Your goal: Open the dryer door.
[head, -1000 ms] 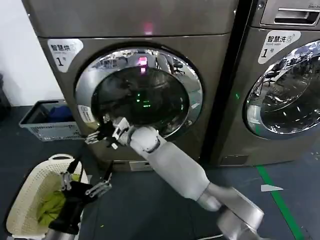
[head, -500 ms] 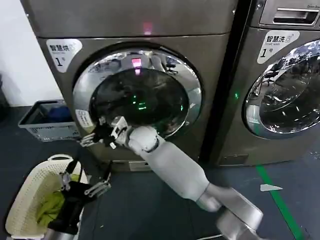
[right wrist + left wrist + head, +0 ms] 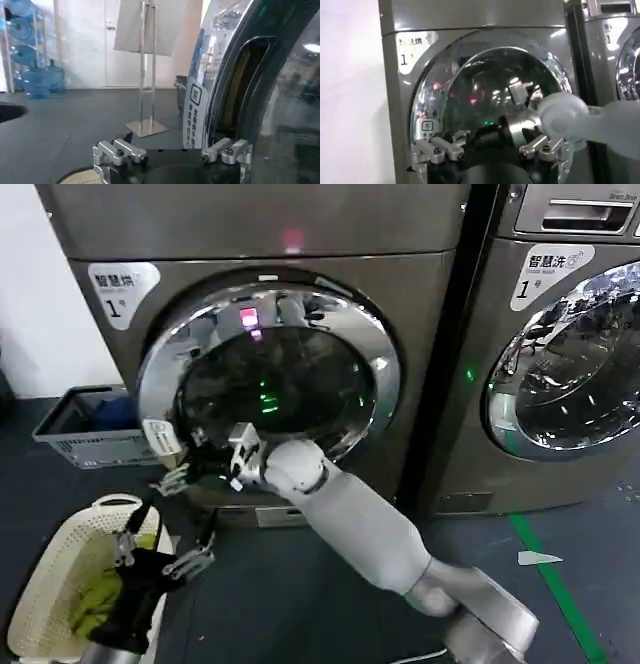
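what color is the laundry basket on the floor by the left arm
Cream, with a perforated wall; the laundry basket shows best in the head view.

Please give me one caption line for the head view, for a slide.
Right claw at the left rim of the dryer door, left claw open above the laundry basket.

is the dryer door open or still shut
Just open: the dryer door is swung slightly out, a dark gap along its left rim in the right wrist view, with the right gripper at that edge.

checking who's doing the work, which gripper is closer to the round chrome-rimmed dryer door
Right. The right gripper is at the round chrome-rimmed dryer door's lower-left edge; the left gripper hangs lower, over the cream laundry basket.
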`<act>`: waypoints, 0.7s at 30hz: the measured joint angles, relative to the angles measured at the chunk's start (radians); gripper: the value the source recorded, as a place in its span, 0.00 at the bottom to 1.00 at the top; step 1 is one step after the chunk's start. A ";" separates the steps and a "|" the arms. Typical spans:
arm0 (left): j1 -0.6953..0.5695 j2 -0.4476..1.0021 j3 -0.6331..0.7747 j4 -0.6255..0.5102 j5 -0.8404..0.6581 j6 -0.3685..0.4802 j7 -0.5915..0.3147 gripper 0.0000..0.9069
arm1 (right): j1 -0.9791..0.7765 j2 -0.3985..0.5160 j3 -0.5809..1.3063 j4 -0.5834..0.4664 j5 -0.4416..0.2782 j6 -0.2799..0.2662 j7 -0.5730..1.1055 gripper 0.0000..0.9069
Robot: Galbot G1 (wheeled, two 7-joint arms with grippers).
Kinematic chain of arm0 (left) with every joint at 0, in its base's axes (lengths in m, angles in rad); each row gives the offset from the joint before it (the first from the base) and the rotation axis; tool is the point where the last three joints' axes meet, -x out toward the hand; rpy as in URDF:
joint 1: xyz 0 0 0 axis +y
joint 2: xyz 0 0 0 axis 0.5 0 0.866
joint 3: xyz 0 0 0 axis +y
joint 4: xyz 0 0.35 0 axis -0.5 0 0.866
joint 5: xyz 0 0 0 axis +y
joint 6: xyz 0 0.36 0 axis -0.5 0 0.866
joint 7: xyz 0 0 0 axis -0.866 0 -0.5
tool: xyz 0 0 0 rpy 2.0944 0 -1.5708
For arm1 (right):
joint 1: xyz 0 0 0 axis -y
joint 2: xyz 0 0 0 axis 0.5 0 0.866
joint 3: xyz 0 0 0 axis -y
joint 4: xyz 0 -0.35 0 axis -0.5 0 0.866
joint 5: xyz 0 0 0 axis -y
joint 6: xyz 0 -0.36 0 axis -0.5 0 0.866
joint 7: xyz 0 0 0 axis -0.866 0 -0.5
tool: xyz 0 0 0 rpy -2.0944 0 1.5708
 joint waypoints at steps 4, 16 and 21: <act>-0.012 0.002 -0.038 0.009 0.004 0.035 0.008 1.00 | -0.003 -0.014 -0.003 0.017 0.024 -0.005 -0.017 1.00; -0.055 0.023 -0.202 0.074 -0.016 0.115 0.059 1.00 | -0.015 -0.063 -0.012 0.102 0.036 -0.007 -0.092 1.00; -0.082 0.041 -0.273 0.106 -0.078 0.134 0.060 1.00 | -0.026 -0.085 -0.017 0.133 0.056 -0.010 -0.122 1.00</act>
